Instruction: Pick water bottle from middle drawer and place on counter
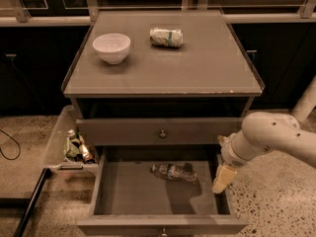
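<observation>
Water bottle (pixel 173 172) lies on its side on the bottom of the open drawer (pixel 128 194), toward the back and a little right of the middle. At the far left, a clear plastic bin (pixel 58 141) sits against the side of the cabinet. A few small bottles (pixel 78 148) are bunched in its right end, just beside the drawer's left wall.

Higher up, a white bowl (pixel 111 47) stands upright on the grey surface (pixel 197 68), near the back left corner. To the right of the bowl and apart from it, a crumpled white-and-green packet (pixel 166 37) lies on its side at the back, near the middle.

Under the surface there is a dark gap, then a shut drawer front (pixel 123 131) with a small round knob (pixel 162 133) at its centre. Below that front the open drawer reaches toward the camera, and a dark shadow falls on its bottom just in front of the water bottle.

Further right, the tool (pixel 223 177) hangs pointing down at the drawer's right wall, near the water bottle but not touching it. The tool is open. Its pale, rounded arm (pixel 276 139) comes in from the right edge, above the speckled floor (pixel 276 206).
</observation>
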`<state>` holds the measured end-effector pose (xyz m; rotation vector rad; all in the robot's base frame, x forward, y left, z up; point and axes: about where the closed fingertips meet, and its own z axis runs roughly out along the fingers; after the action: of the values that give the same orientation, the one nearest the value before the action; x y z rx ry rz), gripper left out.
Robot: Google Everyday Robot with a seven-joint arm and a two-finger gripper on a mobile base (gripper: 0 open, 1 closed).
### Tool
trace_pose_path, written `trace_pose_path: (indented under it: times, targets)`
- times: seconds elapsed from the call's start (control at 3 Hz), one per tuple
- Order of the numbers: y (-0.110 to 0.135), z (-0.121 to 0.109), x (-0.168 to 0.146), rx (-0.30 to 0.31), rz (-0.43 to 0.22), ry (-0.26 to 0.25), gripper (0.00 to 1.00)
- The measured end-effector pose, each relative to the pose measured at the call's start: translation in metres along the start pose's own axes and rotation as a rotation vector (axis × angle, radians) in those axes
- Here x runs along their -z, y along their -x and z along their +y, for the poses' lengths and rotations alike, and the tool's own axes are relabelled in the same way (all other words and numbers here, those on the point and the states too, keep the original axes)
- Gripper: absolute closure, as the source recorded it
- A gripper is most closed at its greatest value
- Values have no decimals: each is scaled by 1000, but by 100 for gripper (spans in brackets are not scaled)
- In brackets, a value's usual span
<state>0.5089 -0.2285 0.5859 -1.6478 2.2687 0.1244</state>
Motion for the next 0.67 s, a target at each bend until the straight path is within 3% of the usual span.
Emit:
trace_pose_path:
  times: [0.33,0.67]
  targets:
    - [-9,-4,-53,6,-50,14,0]
    - [-9,-4,-54,7,-50,15,0]
